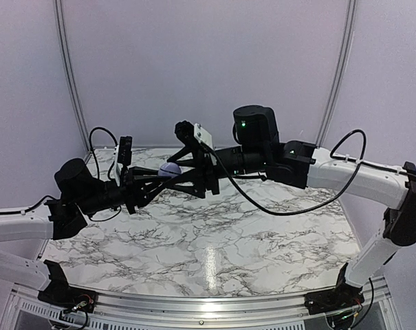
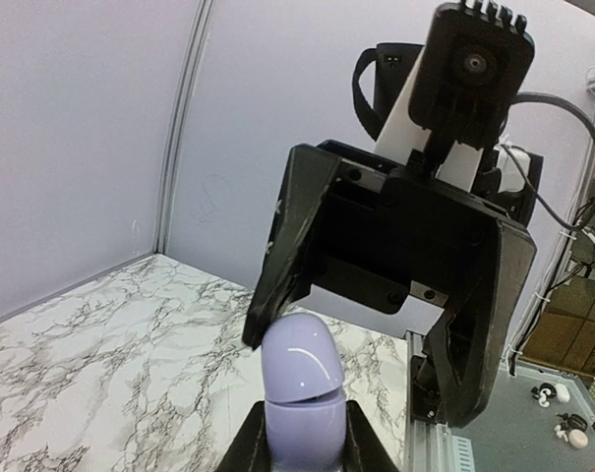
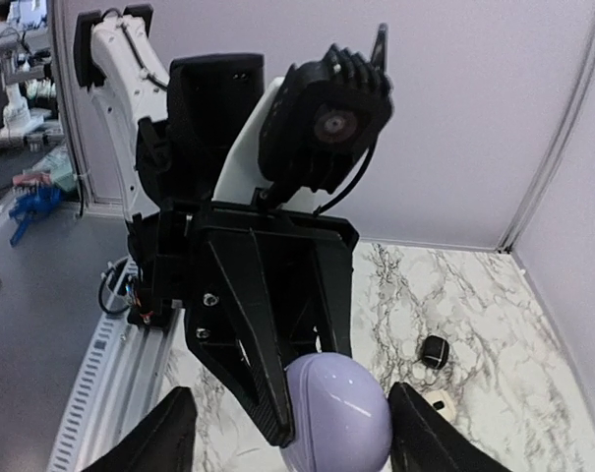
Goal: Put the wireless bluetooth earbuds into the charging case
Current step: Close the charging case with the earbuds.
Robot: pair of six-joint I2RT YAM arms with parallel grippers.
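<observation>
Left gripper (image 2: 302, 444) pinches lilac case (image 2: 299, 379); right gripper (image 2: 361, 376), jaws apart, straddles its top.

Top wide; wrists close, share case (image 2: 299, 385)

Bright, even overhead light; glare streaks the marble table (image 1: 209, 265).

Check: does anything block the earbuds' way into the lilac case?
Yes: the lid of the case is shut. The left gripper holds the case in the air, the open right gripper stands at its lid, and a black earbud and a white earbud lie on the table.
</observation>
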